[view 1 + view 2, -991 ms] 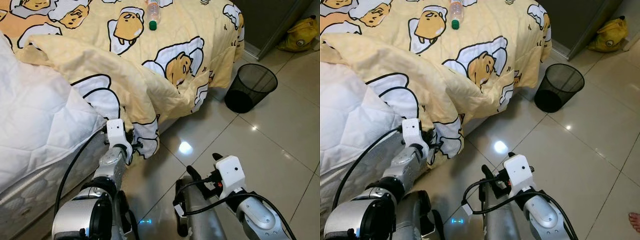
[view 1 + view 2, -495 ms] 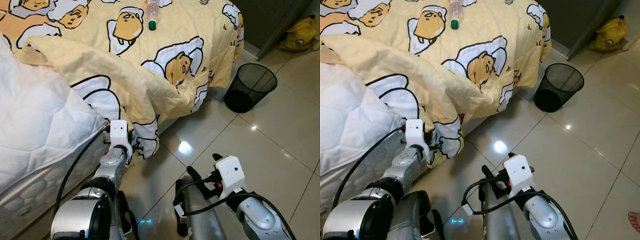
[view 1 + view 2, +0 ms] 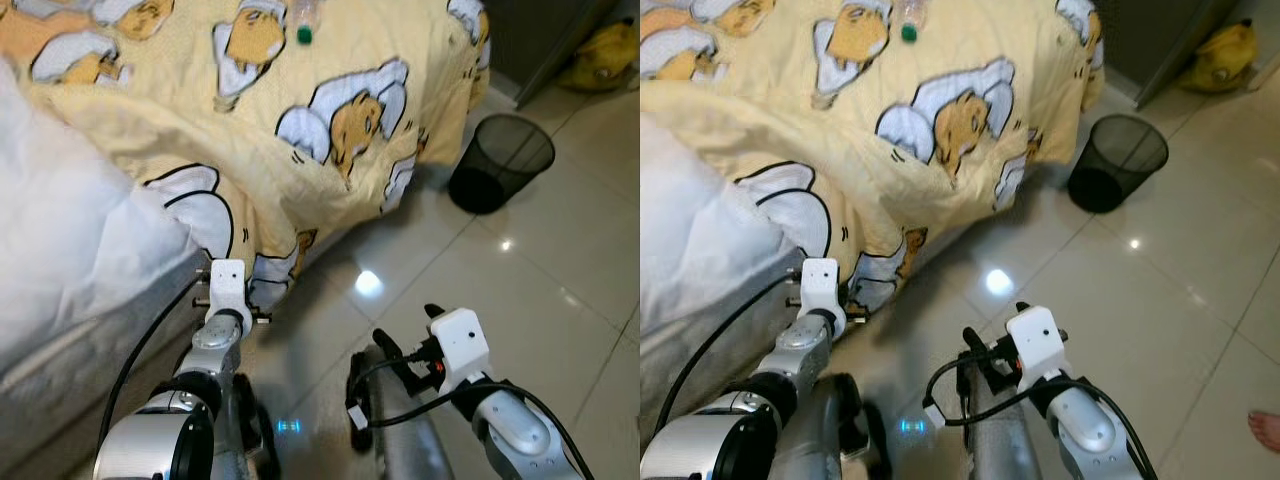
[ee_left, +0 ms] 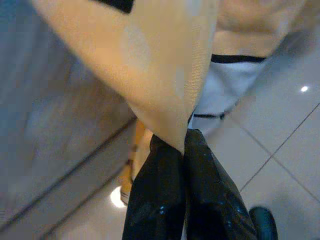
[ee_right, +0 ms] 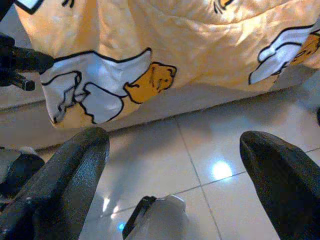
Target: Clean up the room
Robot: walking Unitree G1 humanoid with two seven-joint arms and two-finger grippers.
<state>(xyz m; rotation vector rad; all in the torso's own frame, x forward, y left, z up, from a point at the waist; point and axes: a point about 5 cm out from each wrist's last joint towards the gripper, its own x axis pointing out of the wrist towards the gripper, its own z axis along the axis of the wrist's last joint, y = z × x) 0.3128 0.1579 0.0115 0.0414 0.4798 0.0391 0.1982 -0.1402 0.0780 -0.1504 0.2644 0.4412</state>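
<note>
Two black fingers of the left gripper (image 4: 181,150) pinch a hanging corner of the yellow cartoon-print quilt (image 3: 330,150) at the bed's edge, low beside the bare white mattress (image 3: 70,260). The right gripper (image 5: 175,175) hangs spread wide and empty above the tiled floor (image 3: 520,290). The bed-making step appears in hand; the next move likely calls for lifting the corner and drawing it across the uncovered mattress. A bottle (image 3: 304,14) lies farther up the quilt, and a black mesh bin (image 3: 500,160) stands near the bed's foot.
</note>
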